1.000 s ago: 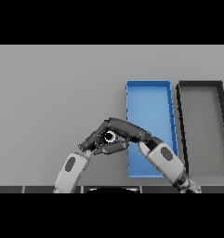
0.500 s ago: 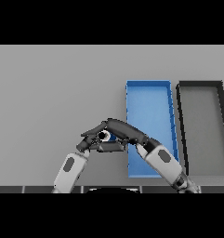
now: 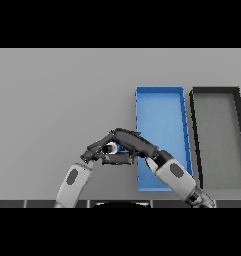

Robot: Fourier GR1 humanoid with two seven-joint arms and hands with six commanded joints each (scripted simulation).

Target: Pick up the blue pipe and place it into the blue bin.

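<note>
Only a small part of the blue pipe [image 3: 120, 148] shows, a blue sliver with a pale round end, held upright between my hands above the grey table just left of the blue bin [image 3: 139, 115]. My right hand [image 3: 131, 141] reaches leftward over it. Its fingers arch above the pipe and its thumb [image 3: 117, 159] is tucked below, curled round it. The left hand [image 3: 93, 152] holds the pipe with its fingers round it, almost touching the right hand's fingertips. The blue bin is long and shallow, and the right forearm crosses its near right corner.
A black bin [image 3: 214, 90] of the same shape stands right next to the blue one on its right side. Grey tabletop [image 3: 57, 100] stretches to the left and far side of the hands.
The right hand has sunk a little onto the pipe and its fingers and thumb have drawn in round it. The left hand has moved a little to the left.
</note>
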